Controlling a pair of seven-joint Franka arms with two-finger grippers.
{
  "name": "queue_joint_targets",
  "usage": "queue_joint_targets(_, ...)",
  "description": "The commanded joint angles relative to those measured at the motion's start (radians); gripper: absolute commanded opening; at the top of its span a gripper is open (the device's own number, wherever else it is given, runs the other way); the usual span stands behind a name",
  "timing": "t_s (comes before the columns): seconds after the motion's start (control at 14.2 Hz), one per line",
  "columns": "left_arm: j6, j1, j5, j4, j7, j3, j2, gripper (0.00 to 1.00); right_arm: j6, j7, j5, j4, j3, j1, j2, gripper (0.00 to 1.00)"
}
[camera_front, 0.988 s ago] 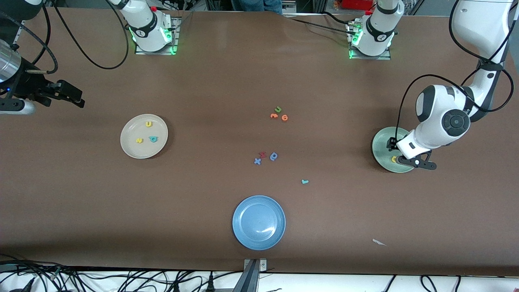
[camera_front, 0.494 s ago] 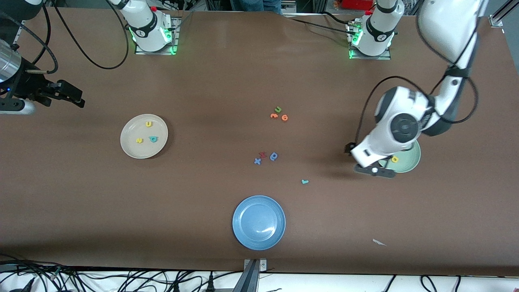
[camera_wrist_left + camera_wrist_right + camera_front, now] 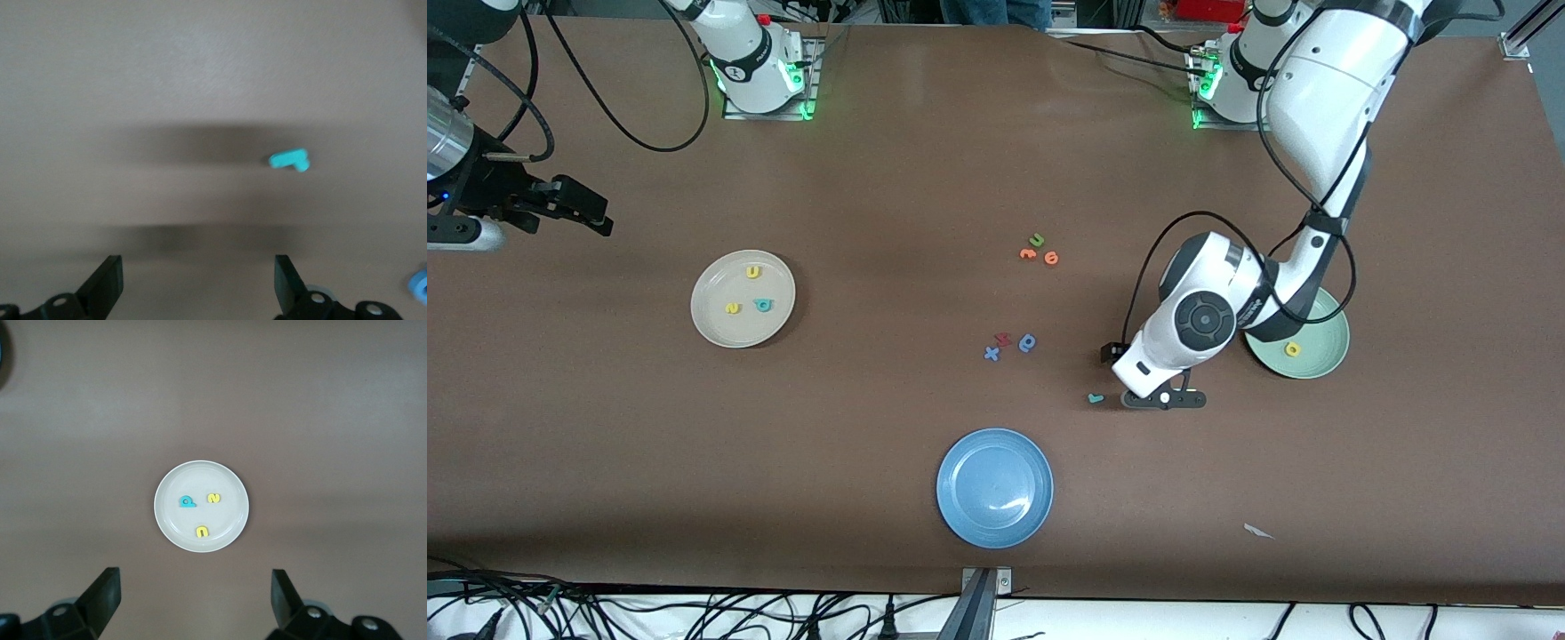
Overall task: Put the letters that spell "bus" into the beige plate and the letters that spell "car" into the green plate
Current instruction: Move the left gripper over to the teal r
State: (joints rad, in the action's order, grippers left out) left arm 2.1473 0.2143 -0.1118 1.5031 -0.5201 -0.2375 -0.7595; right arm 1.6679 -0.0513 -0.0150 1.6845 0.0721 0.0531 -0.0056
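A robotics laboratory is indicated. Two arm bases (image 3: 763,67) with lit green indicators are bolted along one edge of a brown-covered table (image 3: 871,178), and loose cables (image 3: 694,613) are bundled along the table's opposite edge.

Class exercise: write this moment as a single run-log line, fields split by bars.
left tool: open, over table beside teal r | right tool: open, waiting | beige plate: b, u, s in | green plate: yellow a in
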Motion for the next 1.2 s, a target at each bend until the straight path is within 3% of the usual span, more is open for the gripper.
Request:
queue_joint_targets(0.0,-0.026,0.045,0.026,-0.156,-0.104,0.009,-0.102,0.99,-0.010,-0.005,0.012,-0.022,0.011,0.004,0.006,1.00)
queue_joint_targets(0.42,-0.026,0.071,0.046,-0.282,-0.189,0.015,-0.198,0.99,-0.014,-0.007,0.007,-0.020,0.009,0.005,0.006,1.00)
queue_joint_targets(1.13,-0.023,0.105,0.043,-0.322,-0.202,0.066,-0.234,0.85,-0.017,-0.007,0.010,-0.020,0.011,0.005,0.007,1.00)
